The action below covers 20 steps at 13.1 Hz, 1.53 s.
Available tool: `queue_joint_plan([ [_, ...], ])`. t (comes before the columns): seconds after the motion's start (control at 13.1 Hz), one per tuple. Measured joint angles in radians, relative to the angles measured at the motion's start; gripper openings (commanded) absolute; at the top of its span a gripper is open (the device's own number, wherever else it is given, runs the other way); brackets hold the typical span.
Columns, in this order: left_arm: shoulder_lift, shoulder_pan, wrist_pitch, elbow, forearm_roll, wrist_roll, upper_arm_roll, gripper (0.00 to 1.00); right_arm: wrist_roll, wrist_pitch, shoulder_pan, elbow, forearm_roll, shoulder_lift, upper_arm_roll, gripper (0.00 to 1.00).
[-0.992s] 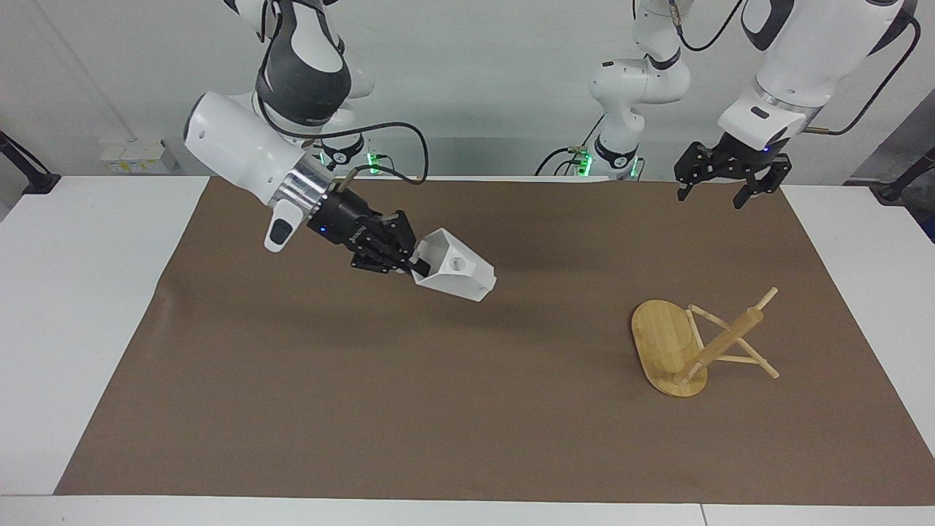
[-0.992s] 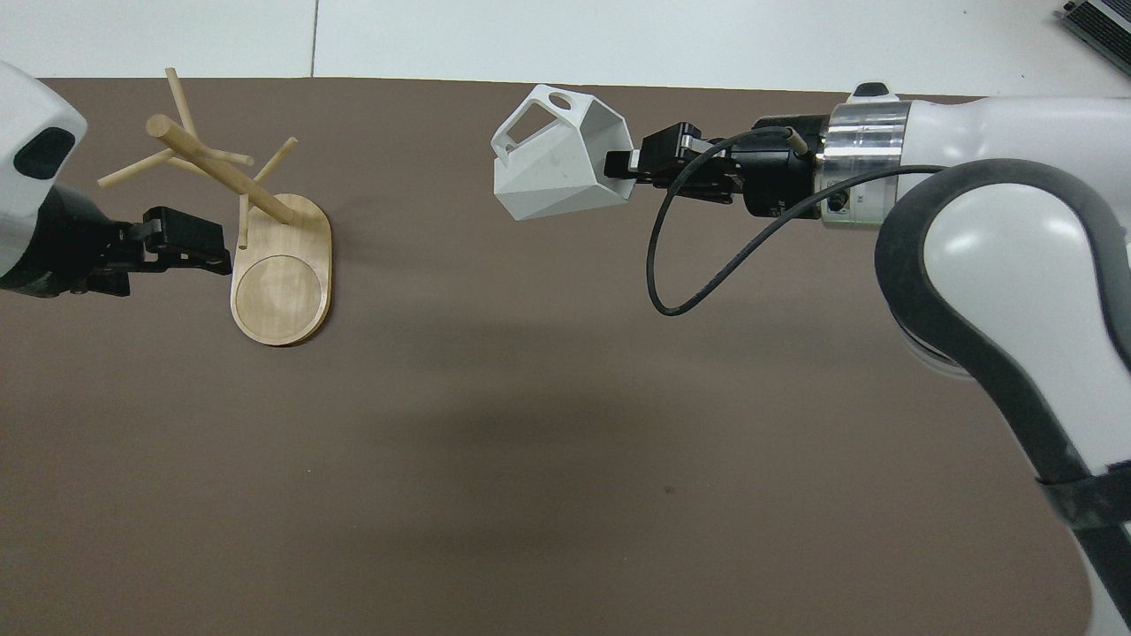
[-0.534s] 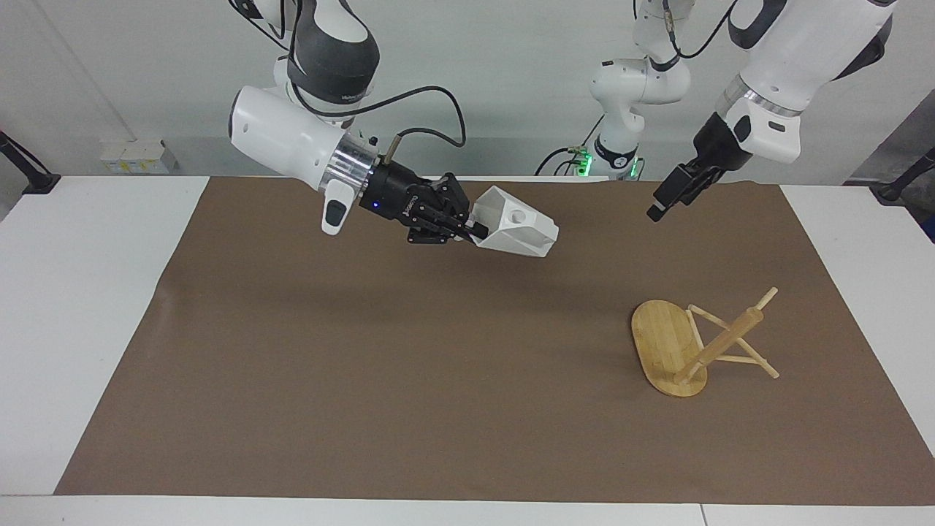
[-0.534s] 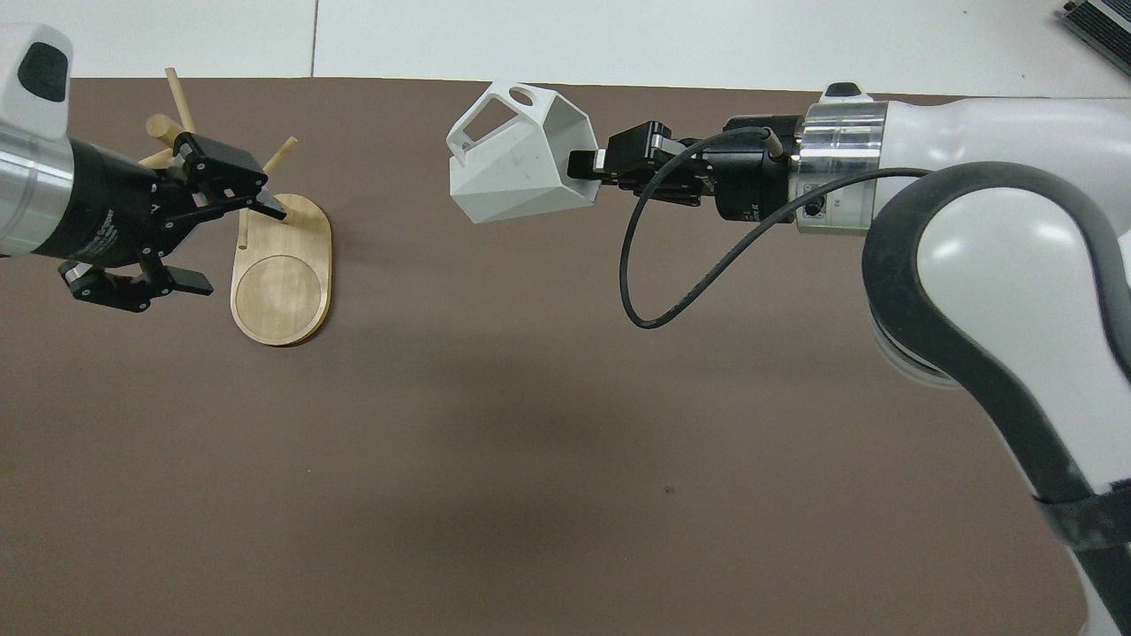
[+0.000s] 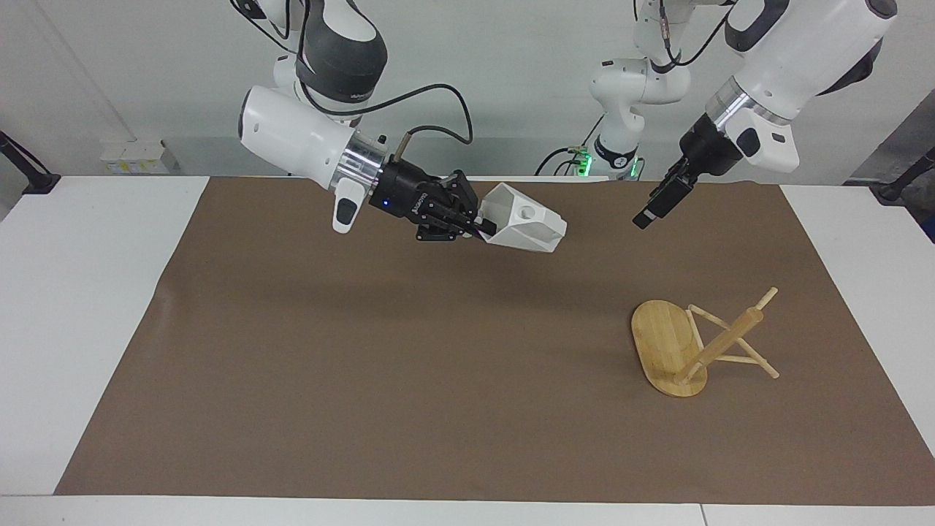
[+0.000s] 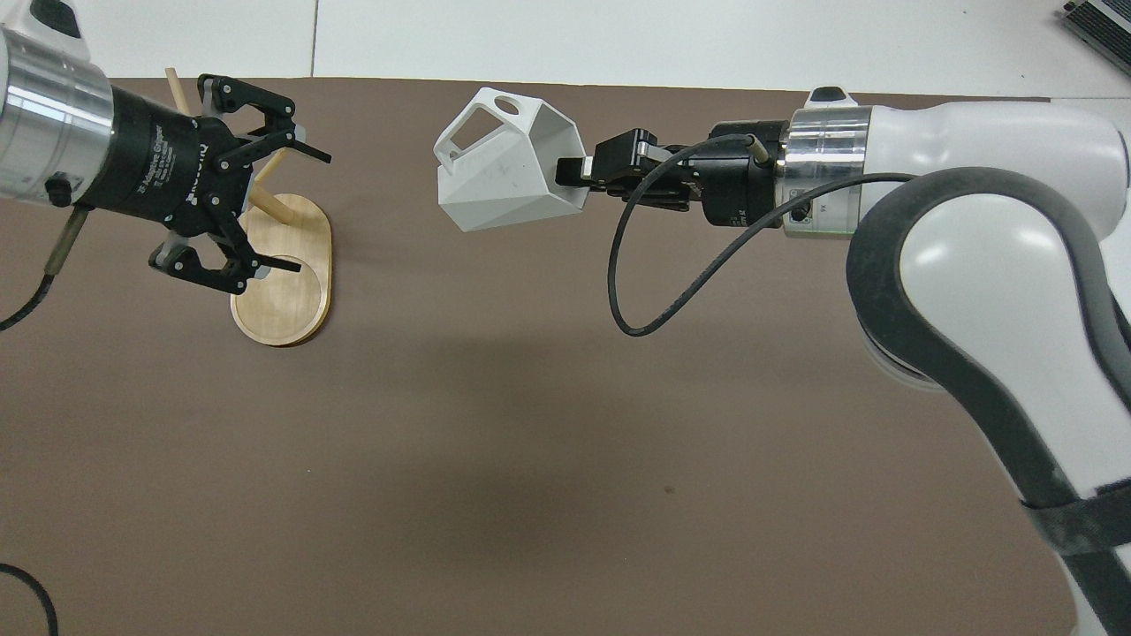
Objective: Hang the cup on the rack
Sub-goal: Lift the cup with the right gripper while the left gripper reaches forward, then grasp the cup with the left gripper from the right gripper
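Currently the right gripper (image 5: 483, 226) is pinching the cup (image 5: 527, 228) by its rim, carrying it above the mat toward the rack (image 5: 697, 342); the left gripper (image 6: 299, 208) is hovering spread over the rack. Next: handing the cup over to the left gripper.

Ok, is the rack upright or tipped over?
Upright. The rack stands with its oval base flat on the brown mat, post rising from it, pegs free. The post only looks slanted in both views.

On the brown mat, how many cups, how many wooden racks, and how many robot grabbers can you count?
Cups: 1, the white cup, held up in the right gripper.
Racks: 1, the bamboo rack, standing on the mat.
Grippers: 2, counting the open left gripper.
Total: 4
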Motion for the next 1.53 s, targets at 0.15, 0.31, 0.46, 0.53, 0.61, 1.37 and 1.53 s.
queue_joint_plan([
  [0.15, 0.051, 0.000, -0.001, 0.036, -0.047, -0.128, -0.006, 1.00, 0.000, 0.000, 0.000, 0.000, 0.000, 0.000, 0.000, 0.00],
  [0.31, 0.095, -0.001, -0.002, 0.059, -0.088, -0.250, -0.028, 1.00, 0.000, 0.000, 0.000, 0.000, 0.000, 0.000, 0.000, 0.00],
  [0.46, 0.122, -0.002, 0.000, 0.076, -0.146, -0.356, -0.037, 1.00, 0.000, 0.000, 0.000, 0.000, 0.000, 0.001, 0.000, 0.00],
  [0.53, 0.133, -0.002, 0.000, 0.085, -0.168, -0.395, -0.038, 1.00, 0.000, 0.000, 0.004, 0.000, 0.000, 0.001, 0.000, 0.00],
  [0.61, 0.141, -0.004, 0.002, 0.092, -0.179, -0.422, -0.043, 1.00, 0.000, 0.003, 0.015, 0.000, 0.000, 0.001, 0.000, 0.00],
  [1.37, 0.141, -0.021, -0.006, 0.111, -0.211, -0.495, -0.052, 1.00, 0.000, 0.145, 0.128, -0.013, -0.006, 0.008, -0.003, 0.00],
  [1.53, 0.140, -0.020, -0.009, 0.111, -0.209, -0.495, -0.050, 1.00, 0.001, 0.145, 0.130, -0.013, -0.006, 0.008, -0.003, 0.00],
])
